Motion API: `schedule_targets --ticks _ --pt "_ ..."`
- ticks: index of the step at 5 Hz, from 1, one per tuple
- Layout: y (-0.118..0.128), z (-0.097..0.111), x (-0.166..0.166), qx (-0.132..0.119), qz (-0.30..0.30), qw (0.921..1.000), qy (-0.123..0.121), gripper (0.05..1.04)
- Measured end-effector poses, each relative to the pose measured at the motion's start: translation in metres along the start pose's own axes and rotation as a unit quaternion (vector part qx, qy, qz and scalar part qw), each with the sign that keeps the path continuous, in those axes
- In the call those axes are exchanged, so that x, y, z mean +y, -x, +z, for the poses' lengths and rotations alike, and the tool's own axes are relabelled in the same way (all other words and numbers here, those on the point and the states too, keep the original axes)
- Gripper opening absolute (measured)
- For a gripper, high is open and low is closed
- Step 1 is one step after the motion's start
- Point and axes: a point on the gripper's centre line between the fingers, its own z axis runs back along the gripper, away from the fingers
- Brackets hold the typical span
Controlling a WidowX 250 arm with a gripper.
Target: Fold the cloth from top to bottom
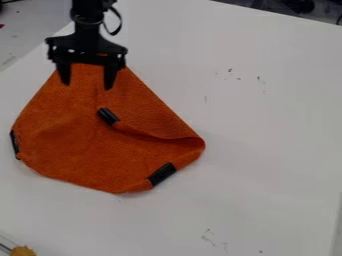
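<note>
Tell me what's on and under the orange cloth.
Three black strips show on the orange cloth: near its middle, left edge and lower-right edge. The gripper is over its upper end. Beneath is the white table; anything else there is covered.

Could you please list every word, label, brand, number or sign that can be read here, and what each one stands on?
There is no readable text.
Orange cloth and its black pieces: no lettering visible.
White table: small dark marks, none forming letters or numbers.
Gripper: no legible lettering.

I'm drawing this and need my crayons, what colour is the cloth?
The cloth is orange, seen best in the camera view.
</note>
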Motion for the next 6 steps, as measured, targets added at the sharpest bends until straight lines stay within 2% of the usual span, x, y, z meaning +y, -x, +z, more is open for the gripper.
schedule_targets --ticks 6 --pt "0.0012 -0.0001 -0.0005 0.005 -0.006 1.0000 -0.002 1.001"
